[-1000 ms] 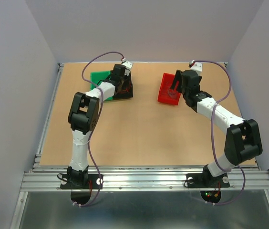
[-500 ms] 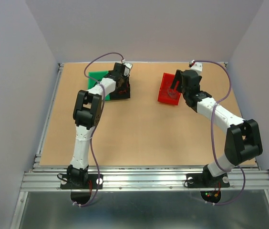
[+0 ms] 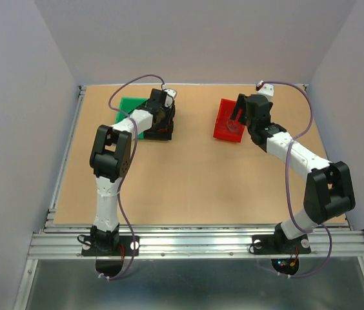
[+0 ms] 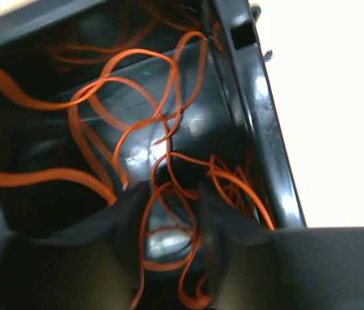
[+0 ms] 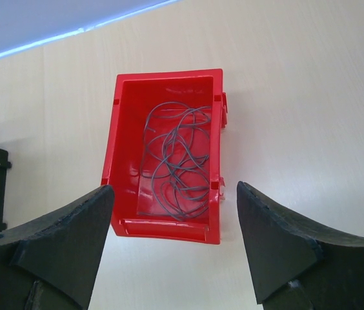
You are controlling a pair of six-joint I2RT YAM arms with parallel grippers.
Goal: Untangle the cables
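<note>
Orange-red cables [image 4: 137, 84] lie in loose tangled loops inside a black bin [image 4: 259, 129]. My left gripper [image 4: 172, 194] is lowered into that bin [image 3: 162, 129], its jaws partly apart, with a few orange strands running loosely through the gap. Thin grey cables [image 5: 175, 161] sit curled in a red bin [image 5: 169, 229]. My right gripper [image 5: 174, 188] hangs above the red bin's [image 3: 224, 126] right side, wide open and holding nothing. In the top view my left gripper [image 3: 159, 116] covers most of the black bin.
A green bin [image 3: 129, 105] lies just left of the black one at the table's back. Bare tabletop [image 3: 188, 174] stretches between the bins and the arm bases. Walls close in the table on three sides.
My left wrist has shifted a little toward the arm bases over the black bin, and its elbow has swung. The right arm has not moved.
</note>
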